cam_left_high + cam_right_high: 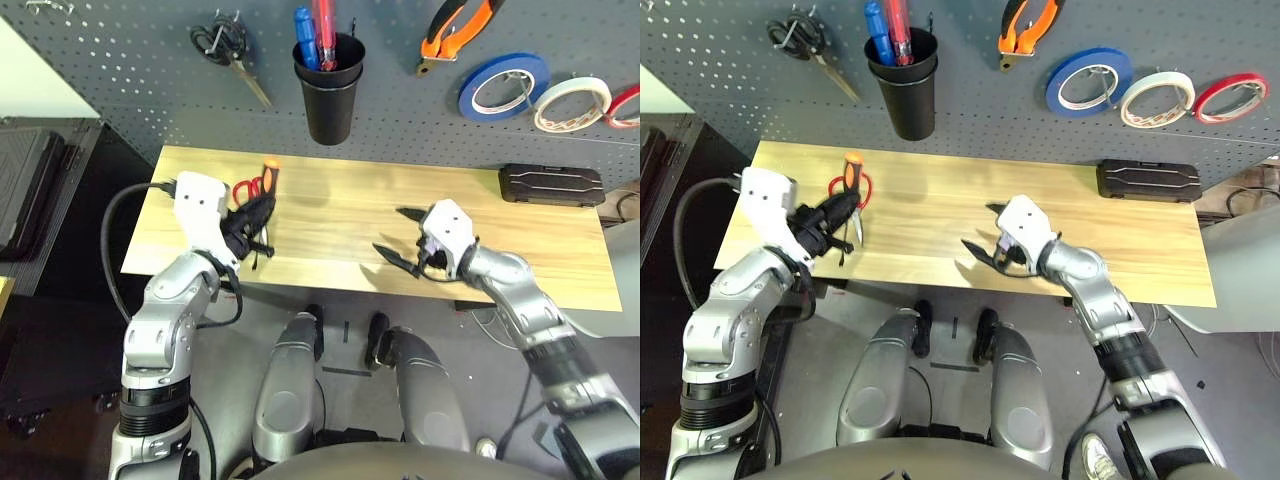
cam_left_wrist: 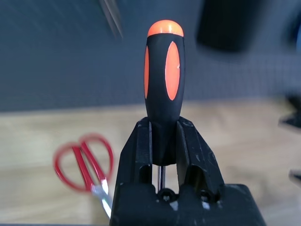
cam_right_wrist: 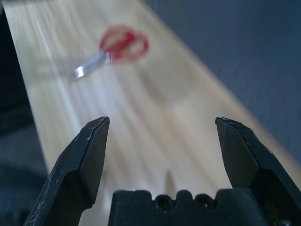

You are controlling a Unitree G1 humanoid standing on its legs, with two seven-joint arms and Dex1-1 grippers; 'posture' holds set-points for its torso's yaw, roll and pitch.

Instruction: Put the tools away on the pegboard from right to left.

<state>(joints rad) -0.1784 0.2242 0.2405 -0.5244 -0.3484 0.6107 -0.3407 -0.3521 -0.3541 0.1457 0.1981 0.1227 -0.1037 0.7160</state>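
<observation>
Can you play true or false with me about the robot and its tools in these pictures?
1. The left pincer is holding the screwdriver. True.
2. The red scissors hang on the pegboard. False: they lie on the table.
3. The right pincer is open and holds nothing. True.
4. The pliers lie on the table. False: they hang on the pegboard.
5. The white tape roll hangs between the blue tape roll and the red tape roll. True.
6. The black cup is empty. False: blue and red tools stick out of it.
</observation>
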